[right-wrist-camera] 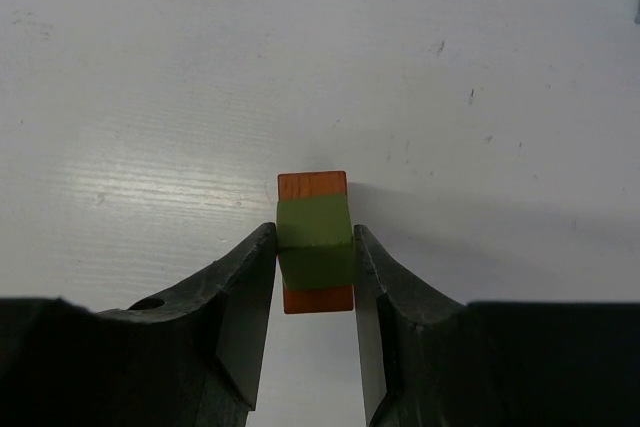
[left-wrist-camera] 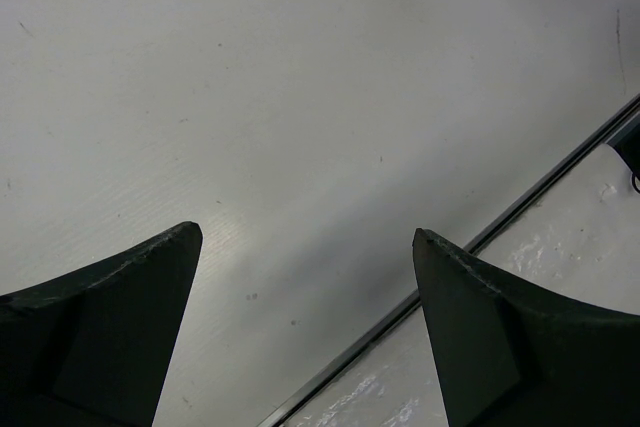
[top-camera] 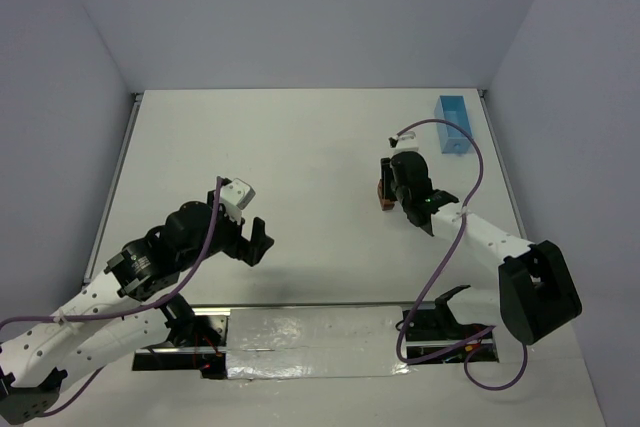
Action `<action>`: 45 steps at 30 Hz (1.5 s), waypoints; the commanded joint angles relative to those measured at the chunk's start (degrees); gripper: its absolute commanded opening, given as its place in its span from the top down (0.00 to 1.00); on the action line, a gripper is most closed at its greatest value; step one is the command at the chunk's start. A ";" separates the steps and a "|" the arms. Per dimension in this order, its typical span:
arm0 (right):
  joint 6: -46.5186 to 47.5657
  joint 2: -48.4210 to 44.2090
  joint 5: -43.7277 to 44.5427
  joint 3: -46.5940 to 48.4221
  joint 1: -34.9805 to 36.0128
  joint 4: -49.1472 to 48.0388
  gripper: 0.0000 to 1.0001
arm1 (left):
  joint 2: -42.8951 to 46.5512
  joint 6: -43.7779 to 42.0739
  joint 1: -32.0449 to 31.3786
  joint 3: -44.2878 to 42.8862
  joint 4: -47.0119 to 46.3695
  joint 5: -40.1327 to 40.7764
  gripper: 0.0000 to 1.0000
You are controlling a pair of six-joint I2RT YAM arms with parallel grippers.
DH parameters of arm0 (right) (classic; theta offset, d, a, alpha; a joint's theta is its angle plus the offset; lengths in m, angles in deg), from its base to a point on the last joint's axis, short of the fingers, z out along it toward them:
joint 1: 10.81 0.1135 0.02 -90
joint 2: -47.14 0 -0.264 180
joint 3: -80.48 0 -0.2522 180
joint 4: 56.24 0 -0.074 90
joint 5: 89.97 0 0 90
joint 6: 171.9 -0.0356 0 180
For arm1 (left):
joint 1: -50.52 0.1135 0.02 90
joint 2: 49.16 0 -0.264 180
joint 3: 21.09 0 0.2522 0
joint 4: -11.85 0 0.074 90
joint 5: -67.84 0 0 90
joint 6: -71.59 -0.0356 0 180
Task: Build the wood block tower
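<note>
1. Our right gripper (right-wrist-camera: 314, 235) pinches the green block (right-wrist-camera: 314, 225) over the orange block (right-wrist-camera: 312, 185), right of table (top-camera: 300, 147) centre; left gripper (left-wrist-camera: 308, 235) gapes empty.
2. We risk toppling the stack if the jaws drag on release.

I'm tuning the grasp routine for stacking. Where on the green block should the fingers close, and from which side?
Grip the green block by its two flat, parallel side faces, coming from above, as the right gripper straddles it now. The orange block beneath sticks out past its other two sides, so fingers placed there would likely bump it.
</note>
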 commanded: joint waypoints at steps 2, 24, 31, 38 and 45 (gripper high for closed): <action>-0.96 0.79 1.57 2.63 0.60 0.35 0.59 | 0.04 -0.88 -0.15 0.11 -2.62 -1.16 0.00; -2.45 2.19 3.94 4.74 1.57 2.28 0.58 | -0.58 -1.06 -0.24 0.20 -2.79 -1.78 0.01; -2.72 2.46 4.47 5.27 1.57 2.81 0.58 | -0.49 -1.06 -0.15 0.20 -2.79 -1.86 0.00; -2.72 2.55 3.77 5.27 1.66 2.89 0.57 | -0.67 -1.06 -0.15 0.20 -2.79 -1.95 0.01; -3.24 2.28 2.63 5.09 1.66 2.98 0.53 | -0.75 -1.15 -0.24 0.20 -2.79 -2.04 0.00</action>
